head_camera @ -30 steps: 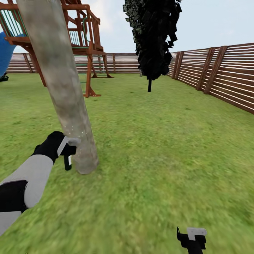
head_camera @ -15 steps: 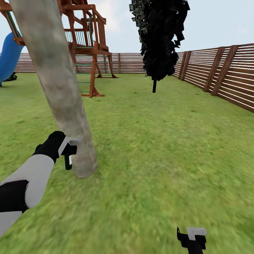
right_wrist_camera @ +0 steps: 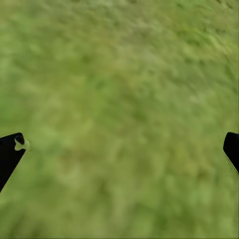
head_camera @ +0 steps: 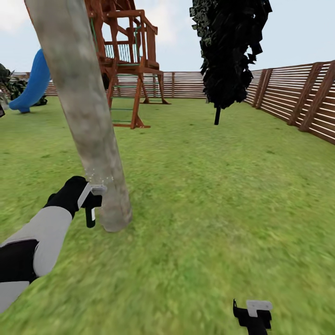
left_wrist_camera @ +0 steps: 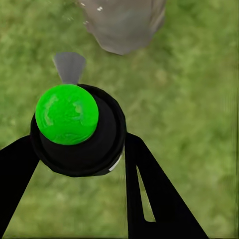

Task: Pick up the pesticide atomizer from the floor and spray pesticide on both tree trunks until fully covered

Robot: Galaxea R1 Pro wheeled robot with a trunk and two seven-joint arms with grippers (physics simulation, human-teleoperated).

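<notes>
left gripper (head_camera: pixel 90 209) jaws clamped, right gripper (head_camera: pixel 253 316) jaws spread.

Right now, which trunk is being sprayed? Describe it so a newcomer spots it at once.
Start at the wooden play tower with the blue slide. In front of it rises the tree trunk, by the left claw holding the atomizer. Unlike the dark conifer, it is thick, pale and mottled.

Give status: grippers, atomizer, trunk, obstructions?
Left gripper shut on atomizer, nozzle toward the trunk, droplets at the bark. Right gripper open over grass, holding nothing. Nothing between nozzle and trunk.
</notes>
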